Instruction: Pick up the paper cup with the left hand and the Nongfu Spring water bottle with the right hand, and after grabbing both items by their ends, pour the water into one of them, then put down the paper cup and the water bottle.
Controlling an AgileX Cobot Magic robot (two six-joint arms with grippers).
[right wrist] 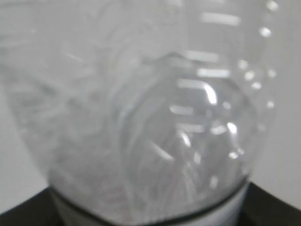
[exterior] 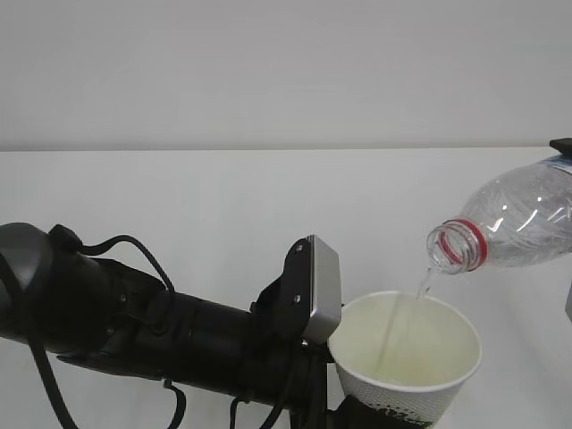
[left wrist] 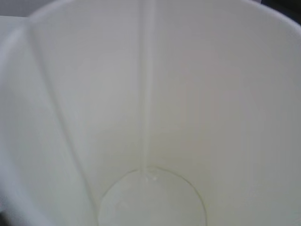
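The white paper cup (exterior: 407, 353) hangs above the table at the lower right, carried at its base by my left gripper (exterior: 362, 416), whose fingers are mostly cut off by the frame's edge. The clear Nongfu Spring water bottle (exterior: 523, 214), with its red neck ring (exterior: 475, 243), lies tilted mouth-down over the cup. A thin stream of water (exterior: 420, 286) falls into the cup. In the left wrist view the stream (left wrist: 146, 94) lands in a shallow pool (left wrist: 150, 202) at the bottom. The right wrist view is filled by the bottle (right wrist: 155, 117), with dark fingers (right wrist: 270, 207) on either side of it.
My left arm (exterior: 134, 313), black with cables and a grey block (exterior: 320, 286) at the wrist, reaches in from the left. A white table (exterior: 223, 197) lies under everything, with a pale wall (exterior: 268, 63) behind.
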